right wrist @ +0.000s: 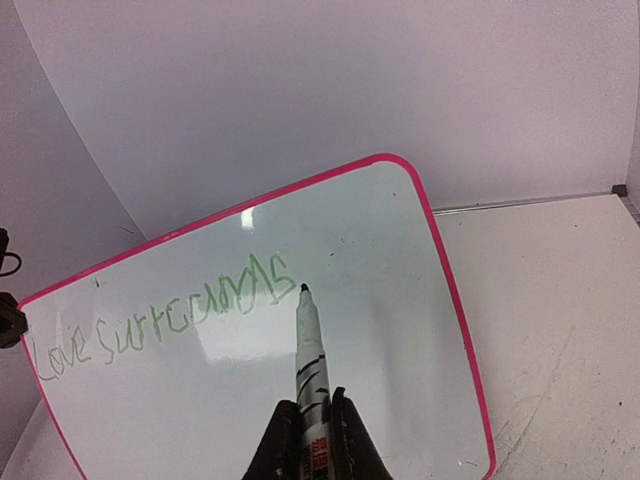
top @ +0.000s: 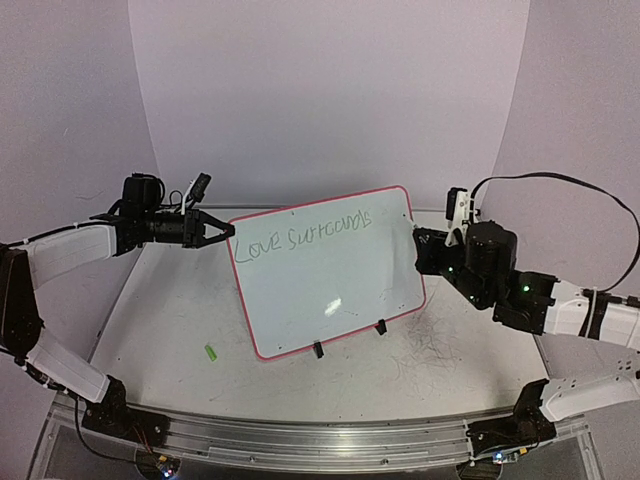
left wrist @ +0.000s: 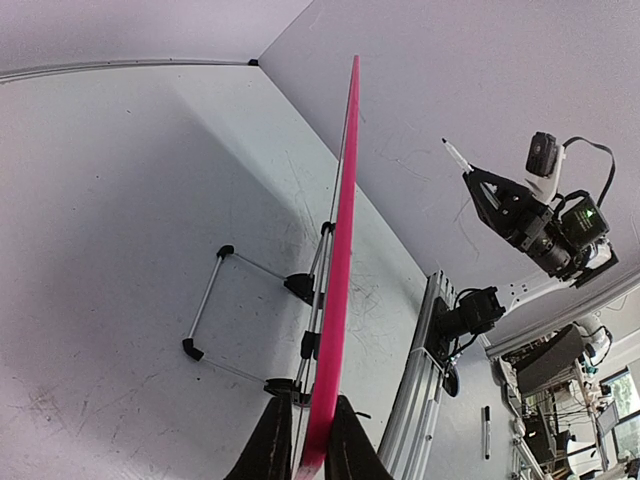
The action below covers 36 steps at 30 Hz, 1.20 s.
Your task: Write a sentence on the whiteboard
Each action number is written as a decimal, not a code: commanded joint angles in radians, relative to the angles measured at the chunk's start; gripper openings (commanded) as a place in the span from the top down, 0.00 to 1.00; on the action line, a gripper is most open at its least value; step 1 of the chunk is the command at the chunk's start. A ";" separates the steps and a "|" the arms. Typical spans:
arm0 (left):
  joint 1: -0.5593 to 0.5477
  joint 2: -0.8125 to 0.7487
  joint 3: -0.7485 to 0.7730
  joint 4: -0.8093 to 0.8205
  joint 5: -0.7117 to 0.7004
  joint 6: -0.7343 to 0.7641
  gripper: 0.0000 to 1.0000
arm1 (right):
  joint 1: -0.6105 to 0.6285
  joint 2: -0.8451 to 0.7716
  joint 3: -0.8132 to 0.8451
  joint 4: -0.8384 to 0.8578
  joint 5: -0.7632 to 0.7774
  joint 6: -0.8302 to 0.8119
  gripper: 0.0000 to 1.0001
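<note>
From the overhead camera I saw the whiteboard (top: 330, 280) standing tilted in the middle of the bench (top: 160, 320), propped on its two black clip feet (top: 318, 349), with its left end nearer the arms' side than its right. The sentence (top: 300, 238) ran in one thin green line along the upper part of the board, reading "Love surrounds". The left claw (top: 226, 232) was clenched on the board's upper left corner, while the right claw (top: 422, 248) sat at the board's right edge; from here I could not make out what it carried. A small green piece (top: 211, 353) lay on the bench, left of the board and apart from it. Through the left wrist camera the board showed edge-on as a pink strip, my two fingers pinching it from either side, and a wire stand (left wrist: 215, 300) braced its back. Through the right wrist camera the claw was clamped shut on a marker (right wrist: 310, 350), whose dark tip pointed at the board just right of the last letter. I could not tell whether the tip touched the surface.
</note>
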<state>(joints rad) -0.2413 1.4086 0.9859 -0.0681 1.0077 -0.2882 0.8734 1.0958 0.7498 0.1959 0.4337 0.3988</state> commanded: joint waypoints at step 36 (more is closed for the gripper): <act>0.001 0.013 -0.003 0.039 -0.038 -0.007 0.96 | -0.006 0.141 0.065 0.032 -0.011 -0.081 1.00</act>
<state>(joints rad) -0.2413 1.4139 0.9859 -0.0414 0.9909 -0.2783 0.8730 1.2610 0.7644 0.2211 0.4179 0.3586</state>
